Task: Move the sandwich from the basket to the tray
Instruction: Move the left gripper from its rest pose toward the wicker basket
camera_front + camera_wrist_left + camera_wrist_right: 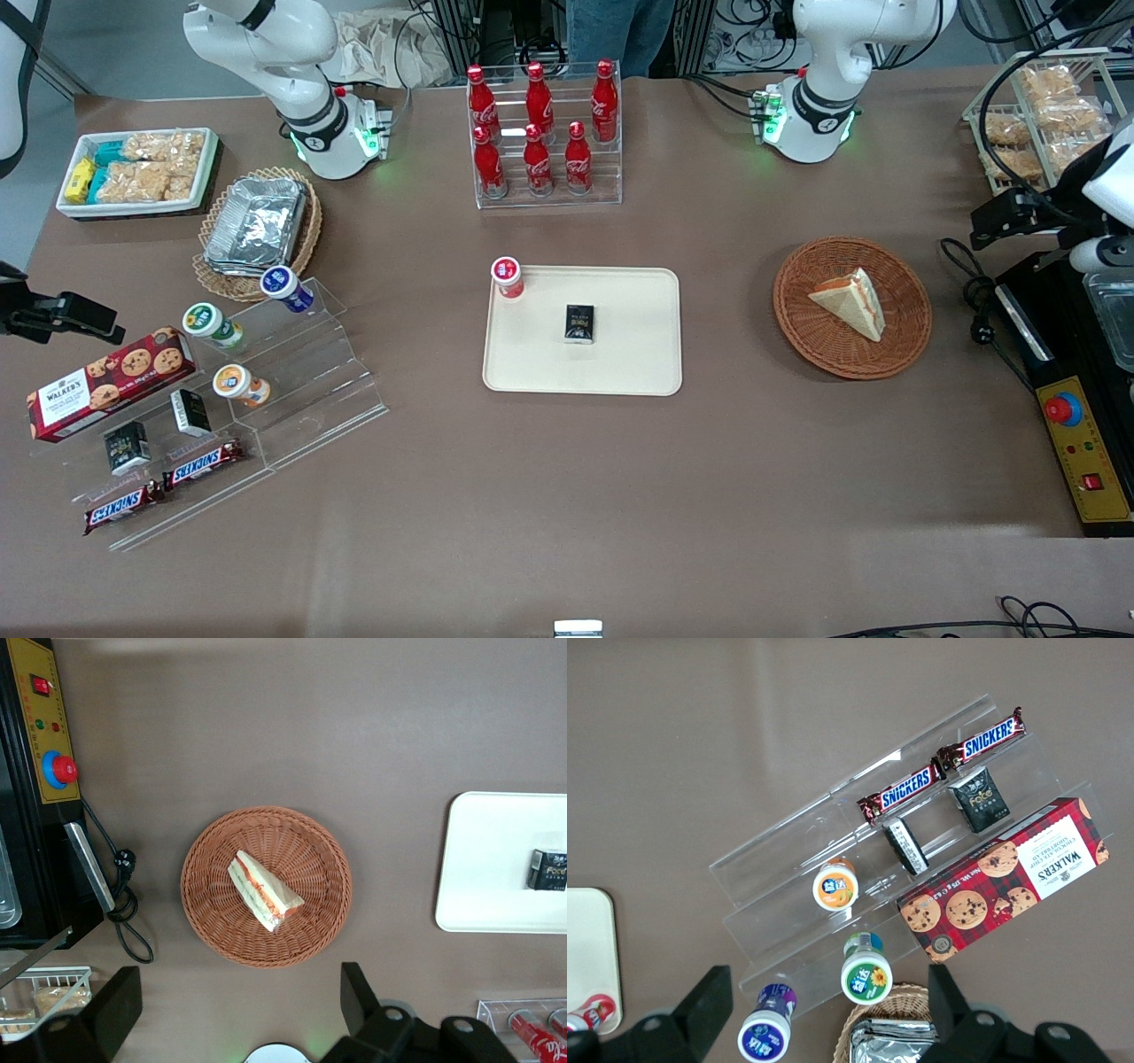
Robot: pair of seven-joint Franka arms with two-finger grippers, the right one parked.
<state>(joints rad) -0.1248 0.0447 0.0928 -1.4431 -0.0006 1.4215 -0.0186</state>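
Note:
The sandwich (pixel 852 301) (pixel 264 890), a white bread wedge with orange-pink filling along its edge, lies in the round reddish-brown basket (pixel 815 341) (pixel 213 904) toward the working arm's end of the table. The cream tray (pixel 638 354) (pixel 487 868) lies flat at the table's middle, a gap of bare table away from the basket. My gripper (pixel 1005 220) (pixel 235 1005) hangs high above the table beside the basket, out toward the working arm's end. It is open wide, and its black fingers (pixel 359 997) hold nothing and touch nothing.
A small black box (pixel 580 322) lies on the tray and a red-capped cup (pixel 508 276) stands at its corner. A control box with a red button (pixel 1063 409) and a black cable (pixel 974 292) lie beside the basket. A cola bottle rack (pixel 545 133) stands farther from the camera than the tray.

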